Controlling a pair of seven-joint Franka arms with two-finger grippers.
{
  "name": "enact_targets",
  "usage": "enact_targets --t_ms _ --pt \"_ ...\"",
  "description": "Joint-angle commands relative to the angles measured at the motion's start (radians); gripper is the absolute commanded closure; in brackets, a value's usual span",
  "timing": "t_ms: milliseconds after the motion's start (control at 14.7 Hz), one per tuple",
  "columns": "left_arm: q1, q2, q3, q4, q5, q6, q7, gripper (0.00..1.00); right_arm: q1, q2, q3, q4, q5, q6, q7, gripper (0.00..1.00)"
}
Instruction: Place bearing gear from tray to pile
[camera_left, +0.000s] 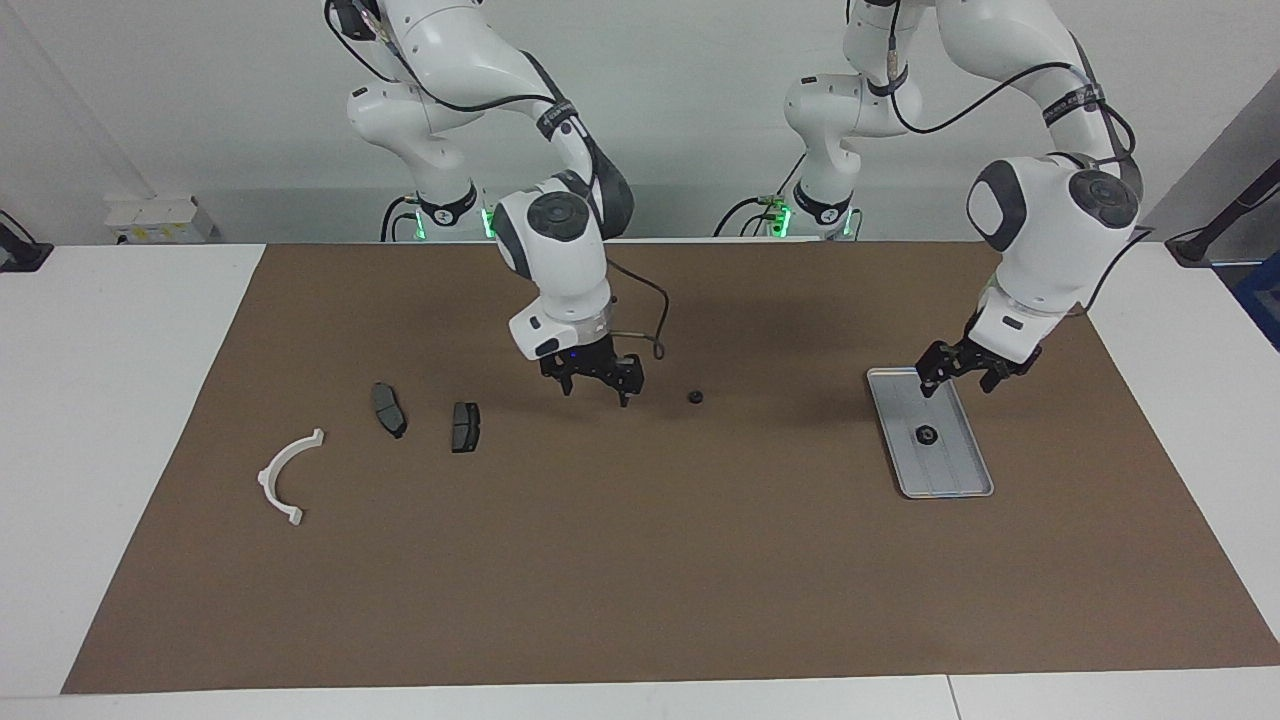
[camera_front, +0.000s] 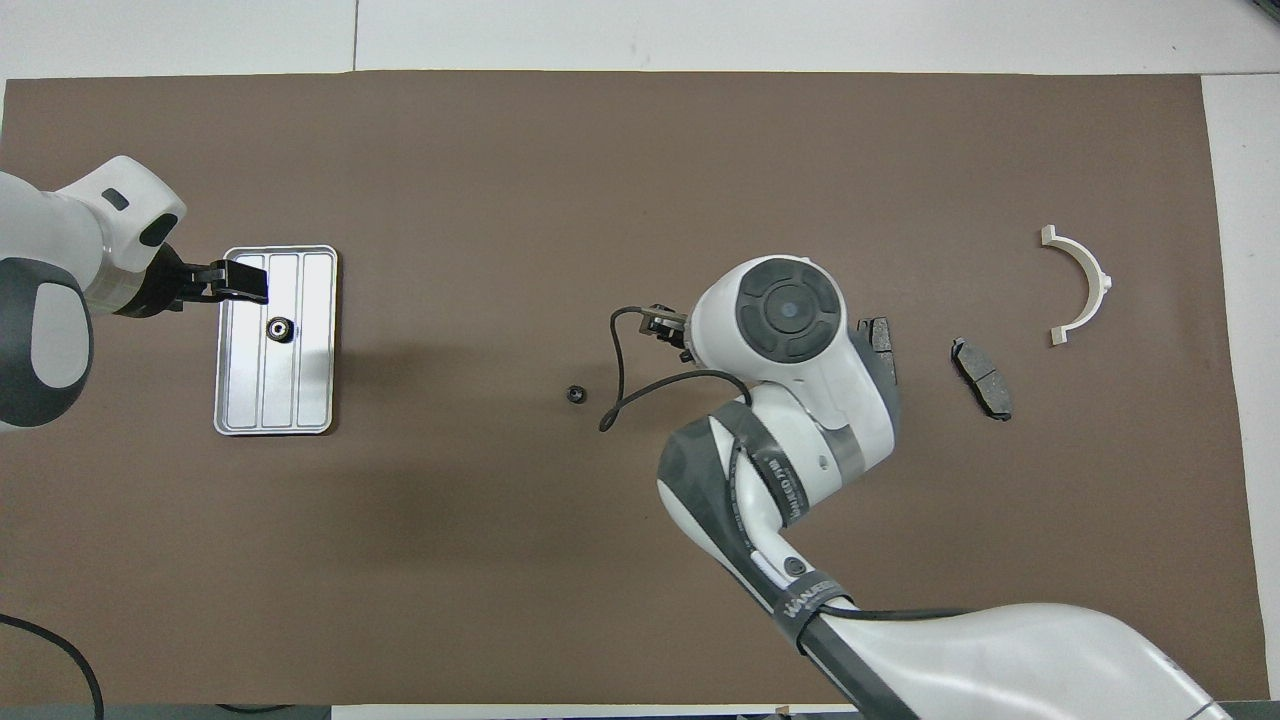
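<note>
Bearing gear (camera_left: 926, 435) sits on the tray (camera_left: 958, 478), right of centre in the facing view, with the left gripper (camera_left: 962, 370) hanging wide open and empty over the tray's upper end. A second gear (camera_left: 694, 397) lies mid-frame on the mat, short of the pile. The right gripper (camera_left: 597, 382), spread open and empty, hovers beside it.

Overhead, mirrored: tray (camera_front: 318, 290) at the frame's left, gear (camera_front: 279, 328) on it, loose gear (camera_front: 575, 394) at centre. The pile at right: two brake pads (camera_front: 982, 377) and the white arc (camera_front: 1082, 283). Looks like neither gear has reached it, so two carries remain.
</note>
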Motion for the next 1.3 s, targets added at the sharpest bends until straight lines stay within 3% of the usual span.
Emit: enact_targets --t_ms 0,136,409,887,1228 --pt "0.009 0.091 -0.015 -0.007 -0.016 0.12 0.031 0.05 0.089 0.182 -0.004 0.233 -0.101 -0.096 0.231 0.04" --pt "0.04 0.127 -0.015 -0.013 -0.016 0.151 0.063 0.06 0.115 0.257 -0.002 0.345 -0.109 -0.151 0.307 0.04" --pt "0.043 0.136 -0.015 -0.036 -0.016 0.178 0.096 0.07 0.167 0.323 -0.002 0.414 -0.112 -0.191 0.411 0.07" --pt "0.029 0.112 -0.015 -0.148 -0.018 0.232 0.088 0.09 0.212 0.336 -0.001 0.401 -0.115 -0.172 0.464 0.09" --pt "0.024 0.098 -0.017 -0.181 -0.018 0.229 0.081 0.09 0.213 0.32 0.001 0.309 -0.116 -0.092 0.459 0.11"
